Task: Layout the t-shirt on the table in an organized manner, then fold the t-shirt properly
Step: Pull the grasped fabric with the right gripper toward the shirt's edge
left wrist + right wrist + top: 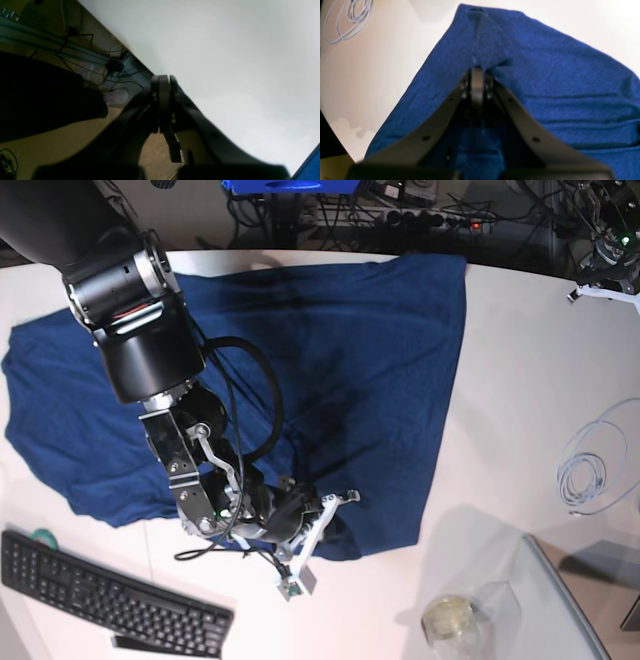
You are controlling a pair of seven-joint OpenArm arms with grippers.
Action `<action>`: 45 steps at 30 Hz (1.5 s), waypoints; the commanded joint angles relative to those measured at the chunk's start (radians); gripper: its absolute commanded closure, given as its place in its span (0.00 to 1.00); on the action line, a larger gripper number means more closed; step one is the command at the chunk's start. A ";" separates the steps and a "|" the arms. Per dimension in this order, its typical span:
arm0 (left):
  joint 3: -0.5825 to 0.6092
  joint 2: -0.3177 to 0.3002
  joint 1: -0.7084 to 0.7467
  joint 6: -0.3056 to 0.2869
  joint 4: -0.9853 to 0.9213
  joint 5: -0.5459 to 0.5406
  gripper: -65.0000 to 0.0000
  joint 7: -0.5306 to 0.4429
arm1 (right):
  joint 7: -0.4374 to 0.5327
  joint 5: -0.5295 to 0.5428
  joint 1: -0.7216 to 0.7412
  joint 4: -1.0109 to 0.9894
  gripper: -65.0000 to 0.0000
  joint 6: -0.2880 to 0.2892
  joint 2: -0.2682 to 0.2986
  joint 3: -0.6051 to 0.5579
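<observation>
The t-shirt is spread across the table, reaching its far edge. A fold near its front hem is pinched by the closed right gripper. The left gripper is closed, empty, at the table edge. A keyboard, a coiled cable and a jar are set around.

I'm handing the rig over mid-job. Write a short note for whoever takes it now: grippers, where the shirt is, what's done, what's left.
Right gripper: shut on a pinched ridge of the t-shirt, near its hem at the table's near side.
Left gripper: shut, holding nothing, at the table edge, off the cloth.
Shirt: spread across the white table, mostly flat, with wrinkles and a bunched patch at the right gripper.
Nearby: keyboard, coiled white cable, glass jar.
Done: rough layout.
Left: smooth the bunched hem, then every fold.
</observation>
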 commanded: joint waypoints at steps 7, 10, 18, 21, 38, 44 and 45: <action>-0.007 -0.015 -0.016 0.003 0.013 0.001 1.00 -0.018 | 0.020 0.013 0.000 0.016 0.67 -0.003 -0.033 0.001; -0.007 -0.013 -0.016 0.003 0.014 0.001 1.00 -0.018 | 0.020 0.013 -0.011 0.024 0.43 0.000 -0.033 0.001; 0.031 -0.015 0.033 -0.015 0.033 -0.002 1.00 -0.015 | 0.020 0.016 -0.187 0.372 0.44 -0.006 0.082 0.011; 0.135 -0.012 0.114 -0.091 0.083 0.001 1.00 -0.021 | 0.021 0.019 -0.376 0.579 0.44 -0.089 0.144 0.103; 0.197 0.005 0.218 -0.305 -0.139 0.001 1.00 -0.306 | 0.025 0.013 -1.020 0.756 0.44 -0.151 0.176 0.409; 0.197 0.004 0.220 -0.307 -0.144 0.001 1.00 -0.332 | 0.025 0.013 -1.042 0.711 0.44 -0.154 0.174 0.412; 0.197 0.002 0.222 -0.307 -0.144 0.001 1.00 -0.334 | 0.025 0.013 -1.048 0.711 0.44 -0.154 0.174 0.412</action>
